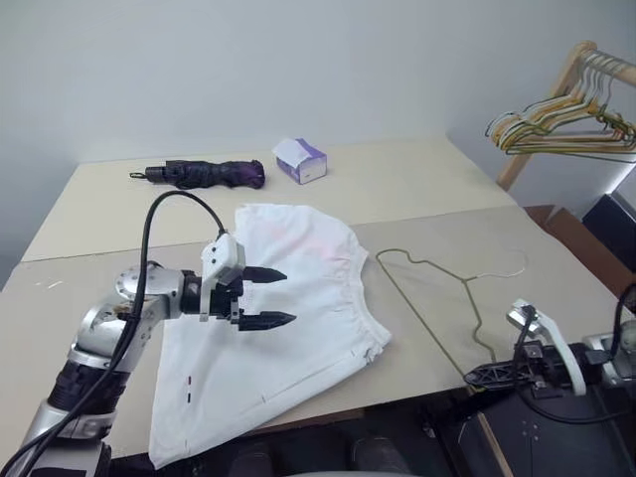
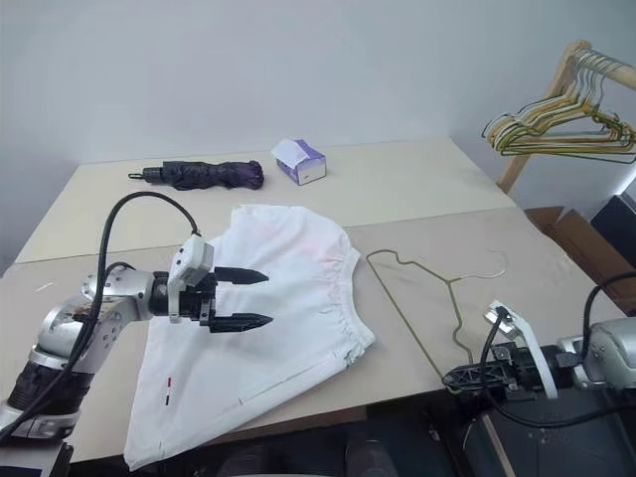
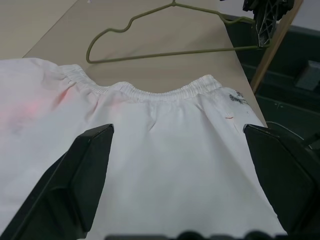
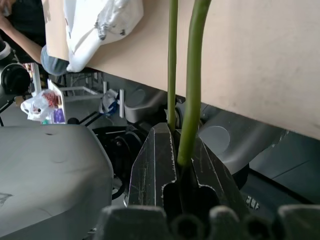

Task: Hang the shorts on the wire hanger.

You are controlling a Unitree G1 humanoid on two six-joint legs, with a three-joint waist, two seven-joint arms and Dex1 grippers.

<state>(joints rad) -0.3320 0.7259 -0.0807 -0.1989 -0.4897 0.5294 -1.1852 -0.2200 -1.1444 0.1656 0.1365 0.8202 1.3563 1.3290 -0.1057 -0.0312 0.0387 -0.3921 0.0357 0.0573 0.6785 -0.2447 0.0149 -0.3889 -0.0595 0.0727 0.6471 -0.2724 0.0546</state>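
The white shorts (image 1: 298, 268) lie spread flat on the table, their gathered waistband (image 3: 150, 92) facing the wire hanger. My left gripper (image 1: 290, 296) hovers open just above the middle of the shorts, with nothing between its black fingers (image 3: 75, 185). The thin olive wire hanger (image 3: 165, 53) rests on the table to the right of the shorts, its hook away from the waistband. My right gripper (image 1: 479, 376) is at the table's near right edge, shut on the hanger's end (image 4: 187, 100); the wire runs out from between its closed fingers.
A folded dark umbrella (image 1: 204, 174) and a white-and-purple tissue box (image 1: 300, 160) lie at the back of the table (image 1: 417, 189). A wooden rack with a bunch of coloured hangers (image 1: 561, 119) stands at the far right. A person's arm (image 4: 20, 40) shows beyond the table.
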